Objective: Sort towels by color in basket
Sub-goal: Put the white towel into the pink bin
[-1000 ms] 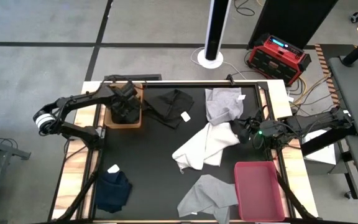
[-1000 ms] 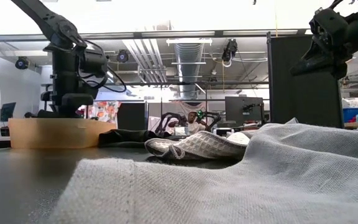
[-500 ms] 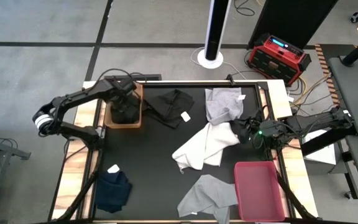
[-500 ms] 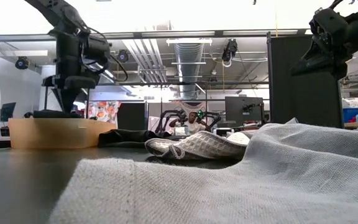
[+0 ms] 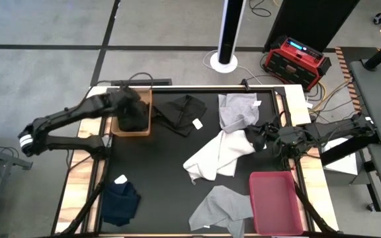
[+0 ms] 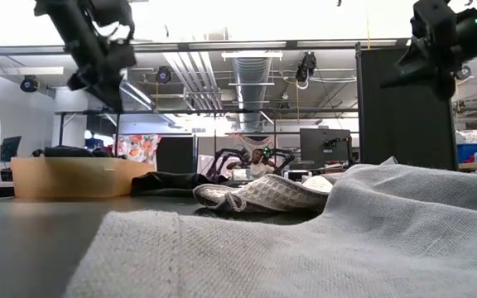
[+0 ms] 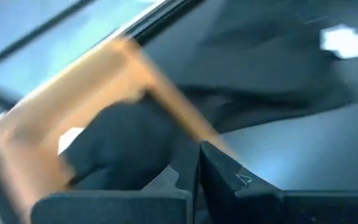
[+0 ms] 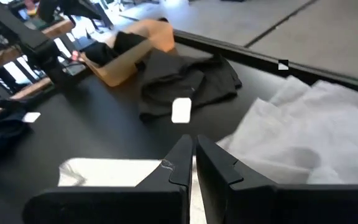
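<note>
Left gripper (image 5: 128, 99) risen from wooden basket (image 5: 132, 129) — fingers closed, empty; right (image 5: 262, 135) closed too.

black table (image 5: 157, 165) | 5 towels (image 5: 220, 153) | tan basket (image 5: 147, 112) | pink bin (image 5: 278, 202)

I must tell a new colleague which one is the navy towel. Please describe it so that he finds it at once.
Start at the black mat and go to its front left corner. The navy towel lies crumpled there, alone, far from the other towels. It alone is dark blue, with a white tag at its back edge.
</note>
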